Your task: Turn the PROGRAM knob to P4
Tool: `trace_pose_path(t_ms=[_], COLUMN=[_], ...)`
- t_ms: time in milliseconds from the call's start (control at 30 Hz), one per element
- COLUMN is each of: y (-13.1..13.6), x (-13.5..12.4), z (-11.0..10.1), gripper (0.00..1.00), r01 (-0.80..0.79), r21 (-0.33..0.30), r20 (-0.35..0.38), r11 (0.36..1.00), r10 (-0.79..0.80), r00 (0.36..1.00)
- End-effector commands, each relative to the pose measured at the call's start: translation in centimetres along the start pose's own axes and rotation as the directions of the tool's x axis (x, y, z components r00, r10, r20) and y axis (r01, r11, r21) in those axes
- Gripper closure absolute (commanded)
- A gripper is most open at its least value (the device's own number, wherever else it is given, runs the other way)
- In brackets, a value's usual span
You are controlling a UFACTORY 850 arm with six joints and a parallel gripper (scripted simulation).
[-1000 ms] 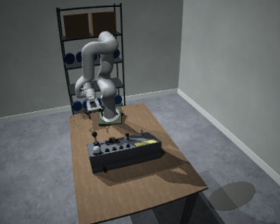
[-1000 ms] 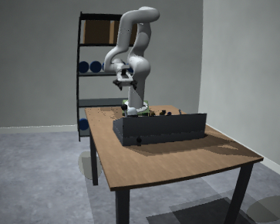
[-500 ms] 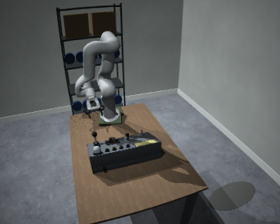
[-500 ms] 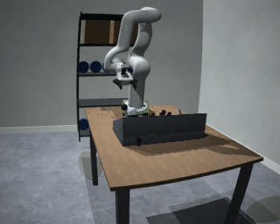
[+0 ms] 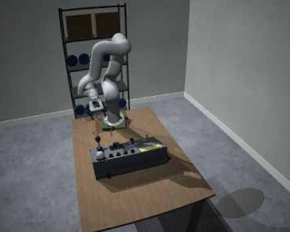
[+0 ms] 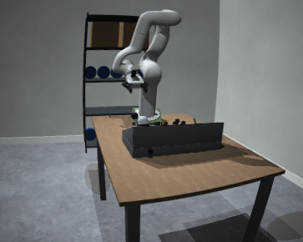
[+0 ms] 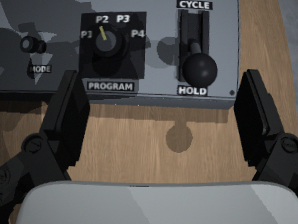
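Observation:
The dark console (image 5: 128, 160) (image 6: 174, 137) stands across the middle of the wooden table (image 5: 150, 196) (image 6: 178, 177). In the wrist view its grey panel (image 7: 160, 3) shows the black PROGRAM knob (image 7: 107, 44), whose yellow pointer aims up and a little left at P2, with P1, P3 and P4 marked around it. To the knob's right the CYCLE lever (image 7: 198, 68) (image 5: 97, 139), with a black ball, sits at its HOLD end. My gripper (image 7: 161, 87) (image 5: 95, 107) (image 6: 134, 85) is open and empty. It hangs well above the table, behind the console and apart from it.
A small MODE knob (image 7: 28, 44) sits left of the PROGRAM knob. My arm's base stands on a green plate (image 5: 110, 126) at the table's back edge. A black shelf (image 5: 66, 64) (image 6: 88, 75) with boxes and blue balls stands behind the table.

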State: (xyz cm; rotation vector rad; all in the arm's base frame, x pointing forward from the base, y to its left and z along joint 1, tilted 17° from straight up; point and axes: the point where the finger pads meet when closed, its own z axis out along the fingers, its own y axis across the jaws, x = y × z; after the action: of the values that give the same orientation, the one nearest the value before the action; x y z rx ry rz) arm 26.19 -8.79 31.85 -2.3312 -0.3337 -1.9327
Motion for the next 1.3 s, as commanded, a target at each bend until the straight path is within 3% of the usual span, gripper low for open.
trace_pose_path(t_ms=[0, 833, 1000, 1133, 1267], y=[0.0, -0.1, -0.5, -1.0, -1.2], x=[0.6, 1.5, 1.7, 1.6, 1.6], z=[-0.7, -1.6, -1.2, -0.6, -0.4], gripper=[0.00, 0.00, 0.00, 0.00, 0.00], r01=[0.001, 0.020, 0.133, 0.308, 0.366], r21=[0.000, 0.007, 0.050, 0.120, 0.142], r20=[0.000, 0.001, -0.002, -0.013, -0.019], r11=[1.000, 1.000, 0.990, 0.944, 0.920], r10=[-0.001, -0.020, -0.133, -0.309, -0.367], r00=[1.000, 1.000, 0.991, 0.951, 0.930])
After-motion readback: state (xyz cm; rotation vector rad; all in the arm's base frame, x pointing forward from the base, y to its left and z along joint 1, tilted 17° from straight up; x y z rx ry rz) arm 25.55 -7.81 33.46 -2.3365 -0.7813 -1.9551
